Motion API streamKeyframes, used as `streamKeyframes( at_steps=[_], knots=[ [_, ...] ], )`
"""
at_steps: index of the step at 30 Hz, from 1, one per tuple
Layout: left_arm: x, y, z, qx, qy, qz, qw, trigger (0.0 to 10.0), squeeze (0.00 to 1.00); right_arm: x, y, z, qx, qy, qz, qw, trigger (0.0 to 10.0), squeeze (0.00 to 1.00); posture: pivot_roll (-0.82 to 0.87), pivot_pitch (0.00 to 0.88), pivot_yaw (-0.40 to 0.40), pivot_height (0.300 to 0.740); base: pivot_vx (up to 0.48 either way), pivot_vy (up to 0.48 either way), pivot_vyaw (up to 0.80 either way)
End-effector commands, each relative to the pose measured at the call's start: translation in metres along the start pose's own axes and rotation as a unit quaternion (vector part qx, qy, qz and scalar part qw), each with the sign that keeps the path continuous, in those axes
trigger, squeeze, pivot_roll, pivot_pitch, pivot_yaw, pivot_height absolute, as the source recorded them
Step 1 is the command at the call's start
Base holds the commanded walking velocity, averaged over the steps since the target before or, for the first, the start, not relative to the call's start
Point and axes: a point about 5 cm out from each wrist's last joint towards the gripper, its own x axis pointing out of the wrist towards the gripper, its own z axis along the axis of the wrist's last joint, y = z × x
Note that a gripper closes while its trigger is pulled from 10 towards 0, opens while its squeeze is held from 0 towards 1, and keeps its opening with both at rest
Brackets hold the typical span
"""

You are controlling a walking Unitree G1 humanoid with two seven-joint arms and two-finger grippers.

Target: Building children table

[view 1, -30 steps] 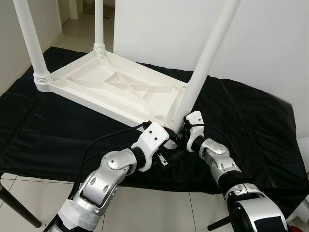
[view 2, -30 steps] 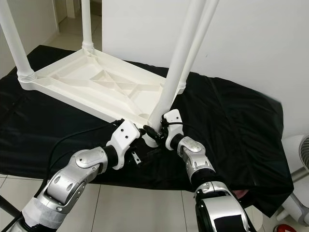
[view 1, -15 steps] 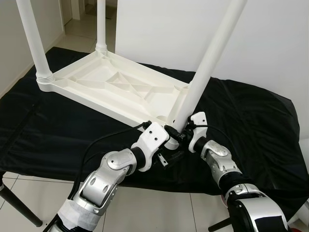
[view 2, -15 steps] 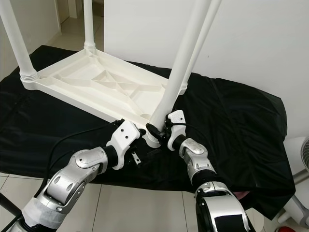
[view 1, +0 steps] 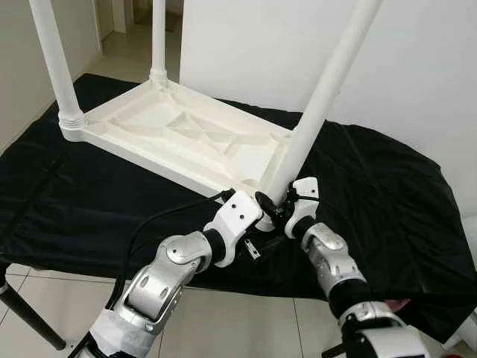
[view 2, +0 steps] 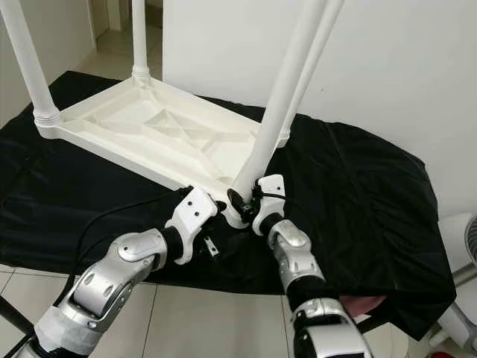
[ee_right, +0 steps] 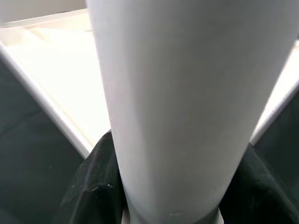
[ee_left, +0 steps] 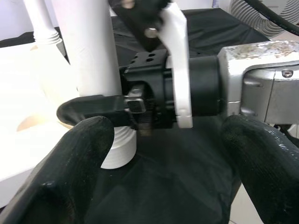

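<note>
A white plastic children's table [view 1: 179,138] lies upside down on a black cloth [view 1: 387,186]. Legs stand up from its far left corner [view 1: 52,60] and back corner [view 1: 158,37]. At the near corner my right gripper [view 1: 270,205] is shut on the base of a slanting white leg [view 1: 320,97], with its black fingers [ee_right: 93,186] on both sides of the tube [ee_right: 173,93]. A further leg [view 2: 317,52] rises just behind it. My left gripper [view 1: 257,242] is open just below that corner. Its fingers [ee_left: 79,158] are spread wide, facing the leg's base [ee_left: 117,149] and touching nothing.
The cloth covers a work table whose front edge runs just under my arms, with tiled floor [view 1: 45,291] below. A black table leg [view 1: 30,321] is at the lower left. A white wall stands behind, and a fan [view 2: 462,246] is at the far right.
The view has shifted slightly. My right forearm has swung to a steeper angle under the gripper. The grip on the leg and the open left gripper stay as they were.
</note>
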Motion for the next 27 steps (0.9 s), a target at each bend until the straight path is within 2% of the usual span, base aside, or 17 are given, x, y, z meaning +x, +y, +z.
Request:
streamKeyframes(
  at_steps=[1, 3, 4, 5, 8, 9, 11, 13, 16, 17, 20, 21, 27],
  knots=[
    [0.002, -0.006, 0.002, 0.001, -0.005, -0.013, 1.000, 10.0, 0.00, -0.008, -0.003, -0.018, 0.015, 0.046, -0.043, 0.998, 10.0, 0.00, 0.06, 0.000, -0.174, 0.740, 0.000, 0.000, 0.00],
    [0.003, -0.006, 0.002, 0.001, -0.005, -0.014, 1.000, 10.0, 0.00, -0.008, -0.001, -0.018, 0.016, 0.044, -0.050, 0.998, 10.0, 0.00, 0.06, 0.000, -0.174, 0.740, 0.000, 0.000, 0.00],
    [0.003, -0.006, 0.002, 0.001, -0.005, -0.015, 1.000, 10.0, 0.00, -0.009, 0.003, -0.017, 0.019, 0.041, -0.071, 0.996, 10.0, 0.00, 0.06, 0.000, -0.174, 0.740, 0.000, 0.000, 0.00],
    [0.003, -0.006, 0.002, 0.001, -0.005, -0.015, 1.000, 10.0, 0.00, -0.010, 0.007, -0.017, 0.018, 0.042, -0.119, 0.992, 10.0, 0.00, 0.06, 0.000, -0.174, 0.740, 0.000, 0.000, 0.00],
    [0.003, -0.007, 0.002, 0.000, -0.005, -0.015, 1.000, 10.0, 0.00, -0.012, 0.012, -0.017, 0.009, 0.044, -0.154, 0.987, 10.0, 0.00, 0.07, 0.000, -0.183, 0.740, 0.000, 0.000, 0.00],
    [0.003, -0.007, 0.002, 0.000, -0.005, -0.015, 1.000, 10.0, 0.00, -0.012, 0.012, -0.017, 0.009, 0.044, -0.154, 0.987, 10.0, 0.00, 0.07, 0.000, -0.183, 0.740, 0.000, 0.000, 0.00],
    [0.002, -0.008, 0.002, -0.001, -0.005, -0.014, 1.000, 10.0, 0.00, -0.012, 0.027, -0.015, -0.008, 0.037, -0.149, 0.988, 10.0, 0.00, 0.07, 0.000, -0.188, 0.740, 0.000, 0.000, 0.00],
    [0.002, -0.008, 0.002, -0.003, -0.006, -0.013, 1.000, 10.0, 0.00, -0.012, 0.032, -0.014, -0.004, 0.036, -0.136, 0.990, 10.0, 0.00, 0.07, 0.000, -0.188, 0.740, 0.000, 0.000, 0.00],
    [0.002, -0.008, 0.002, -0.002, -0.006, -0.012, 1.000, 10.0, 0.00, -0.013, 0.030, -0.012, -0.002, 0.036, -0.137, 0.990, 10.0, 0.00, 0.07, 0.000, -0.187, 0.740, 0.000, 0.000, 0.00],
    [0.002, -0.008, 0.002, -0.002, -0.005, -0.013, 1.000, 10.0, 0.00, -0.014, 0.028, -0.011, -0.004, 0.037, -0.140, 0.990, 10.0, 0.08, 0.07, 0.000, -0.188, 0.740, 0.000, 0.000, 0.00],
    [0.002, -0.009, 0.002, -0.002, -0.005, -0.013, 1.000, 10.0, 0.00, -0.015, 0.026, -0.011, -0.006, 0.039, -0.143, 0.989, 10.0, 0.08, 0.07, 0.000, -0.188, 0.740, 0.000, 0.000, 0.00],
    [0.002, -0.008, 0.002, -0.002, -0.005, -0.012, 1.000, 10.0, 0.00, -0.015, 0.026, -0.009, 0.002, 0.032, -0.141, 0.990, 10.0, 1.00, 0.07, 0.000, -0.188, 0.740, 0.000, 0.000, 0.00],
    [0.002, -0.008, 0.001, -0.003, -0.005, -0.010, 1.000, 10.0, 0.00, -0.019, 0.027, -0.002, 0.016, 0.015, -0.134, 0.991, 10.0, 1.00, 0.07, 0.000, -0.190, 0.740, 0.000, 0.000, 0.00]
  ],
)
